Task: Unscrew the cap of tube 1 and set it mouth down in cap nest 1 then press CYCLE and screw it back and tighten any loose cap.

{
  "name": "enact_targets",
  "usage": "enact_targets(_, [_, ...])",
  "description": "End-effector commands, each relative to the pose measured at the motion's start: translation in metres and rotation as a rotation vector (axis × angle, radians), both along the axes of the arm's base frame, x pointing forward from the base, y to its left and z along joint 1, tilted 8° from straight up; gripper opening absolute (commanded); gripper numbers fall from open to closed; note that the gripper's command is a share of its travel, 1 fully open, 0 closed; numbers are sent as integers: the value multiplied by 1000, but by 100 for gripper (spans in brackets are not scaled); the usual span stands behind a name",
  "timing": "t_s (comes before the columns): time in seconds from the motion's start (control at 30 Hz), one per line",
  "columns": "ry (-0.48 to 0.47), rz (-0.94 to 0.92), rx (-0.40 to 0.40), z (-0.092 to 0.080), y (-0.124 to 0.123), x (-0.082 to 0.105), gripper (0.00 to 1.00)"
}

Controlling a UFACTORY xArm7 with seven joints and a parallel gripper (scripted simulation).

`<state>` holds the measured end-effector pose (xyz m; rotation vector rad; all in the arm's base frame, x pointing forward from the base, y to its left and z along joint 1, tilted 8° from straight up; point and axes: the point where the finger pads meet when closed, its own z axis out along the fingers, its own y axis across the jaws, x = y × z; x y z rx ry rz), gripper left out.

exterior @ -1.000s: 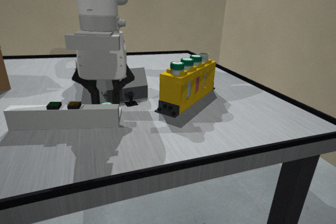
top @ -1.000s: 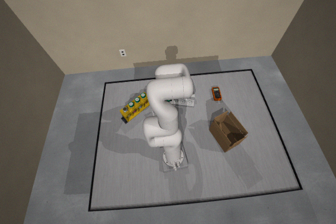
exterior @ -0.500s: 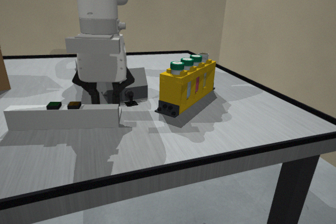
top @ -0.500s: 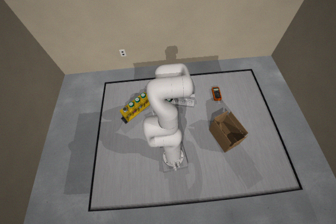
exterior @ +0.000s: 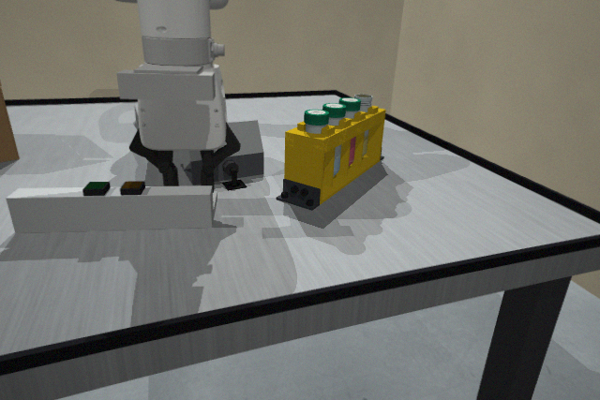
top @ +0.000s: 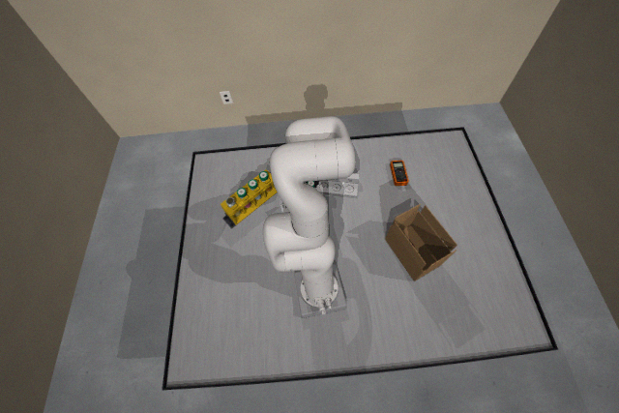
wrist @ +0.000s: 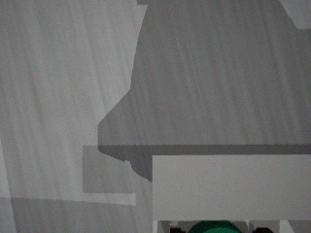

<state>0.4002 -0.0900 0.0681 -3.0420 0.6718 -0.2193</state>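
The yellow decapping station [exterior: 334, 151] holds tube 1 [exterior: 362, 99] at its far end with an open mouth, and three tubes with green caps [exterior: 334, 110]. It also shows in the overhead view [top: 248, 197]. My gripper [exterior: 187, 172] is down behind the front wall of the white cap tray [exterior: 111, 209], at the tray's right end. It is shut on the green cap of tube 1 [wrist: 211, 227], seen only at the bottom edge of the wrist view. The nest under it is hidden. The tray's green lamp [exterior: 96, 187] and amber lamp [exterior: 132, 187] look dark.
A grey key housing [exterior: 242, 148] stands behind the tray, its keys hidden by my arm. A small black part [exterior: 233, 176] stands in front of it. An orange multimeter [top: 398, 171] and an open cardboard box [top: 420, 241] lie to the right.
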Motion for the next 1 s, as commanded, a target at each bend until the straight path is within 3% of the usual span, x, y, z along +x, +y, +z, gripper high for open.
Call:
enact_targets(0.0, [-3,0,-1,1,0,1,46])
enact_targets(0.4, [-3,0,-1,6,0,0,46])
enact_targets(0.9, [-4,0,-1,80,1,-10,46])
enact_targets(0.97, [-4,0,-1,80,1,-10,46])
